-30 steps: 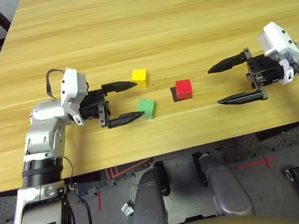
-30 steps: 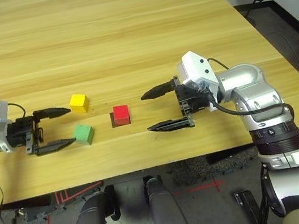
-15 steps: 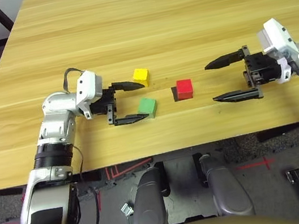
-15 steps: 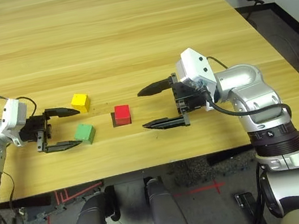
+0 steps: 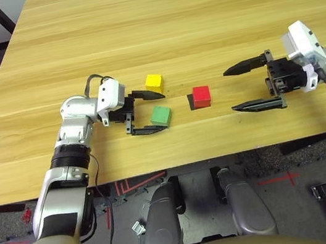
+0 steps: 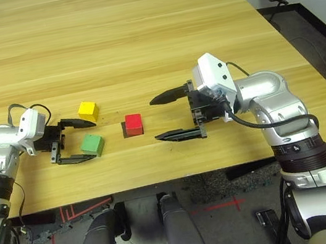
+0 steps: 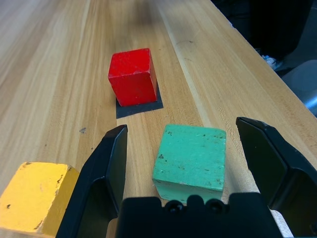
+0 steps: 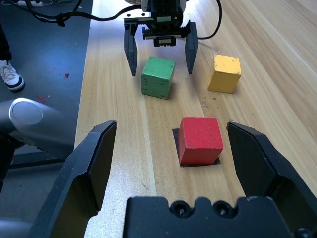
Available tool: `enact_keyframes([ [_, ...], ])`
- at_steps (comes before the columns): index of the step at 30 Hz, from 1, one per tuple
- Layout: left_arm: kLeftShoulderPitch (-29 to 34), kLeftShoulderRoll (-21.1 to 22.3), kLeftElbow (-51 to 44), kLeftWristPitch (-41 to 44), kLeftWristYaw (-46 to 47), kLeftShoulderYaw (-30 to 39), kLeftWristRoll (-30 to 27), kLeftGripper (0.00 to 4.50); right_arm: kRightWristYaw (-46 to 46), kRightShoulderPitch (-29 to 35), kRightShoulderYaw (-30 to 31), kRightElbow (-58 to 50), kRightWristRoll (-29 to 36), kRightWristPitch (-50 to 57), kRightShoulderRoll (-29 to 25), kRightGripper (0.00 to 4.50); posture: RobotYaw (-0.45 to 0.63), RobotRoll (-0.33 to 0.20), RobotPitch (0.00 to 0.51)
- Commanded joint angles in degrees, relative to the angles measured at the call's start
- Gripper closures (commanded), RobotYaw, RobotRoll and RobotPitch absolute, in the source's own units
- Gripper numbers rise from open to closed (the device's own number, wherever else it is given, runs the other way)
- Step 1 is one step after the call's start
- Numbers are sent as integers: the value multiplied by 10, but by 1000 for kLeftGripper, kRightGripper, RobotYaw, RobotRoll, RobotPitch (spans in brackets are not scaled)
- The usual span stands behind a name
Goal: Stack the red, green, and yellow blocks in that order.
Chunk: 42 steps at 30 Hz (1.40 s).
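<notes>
Closing on the green block (image 5: 161,116) is the step in hand, judging by where the left gripper (image 5: 149,111) sits: its two black fingers (image 7: 110,163) stand wide apart with the cube between them, a clear gap on each side, nothing held yet. In the left eye view this is just left of centre on the tabletop (image 5: 166,27). The yellow block (image 5: 154,83) lies a little above and just beside the upper finger, close enough that any drift that way could nudge it. The red block (image 5: 200,95) sits near the middle of the frame on a flat black patch (image 5: 191,102), apart from both others.

The green cube looks slightly turned against the fingers in the left wrist view, so a good grasp likely means squaring up first, or closing slowly so the faces seat flat and the cube does not twist. Gripping low and centred should keep the bottom face level for setting it squarely on red.

At the right of the frame, the right gripper (image 5: 251,86) hangs with its fingers wide too, empty, pointing at the red block from a distance; it should stay clear of the path from green to red.
</notes>
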Motion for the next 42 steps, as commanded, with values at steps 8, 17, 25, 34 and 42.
enact_keyframes([
  [8,-14,-4,48,-45,-4,-35,6,0,-12,14,-2,-22,9,3,-1,11,170,41,229],
  [17,-20,-10,73,-67,-4,-38,8,196,-14,12,0,-27,11,7,0,2,171,31,235],
  [25,-21,-12,75,-62,-4,-43,5,2377,-11,4,2,-17,7,4,0,0,174,30,238],
  [34,-32,-13,45,-13,-3,-29,-9,2391,1,22,-9,-22,11,3,-19,0,163,44,239],
  [42,-48,-27,-88,126,29,-6,-38,2391,15,41,-21,-5,4,-15,-43,0,163,58,236],
])
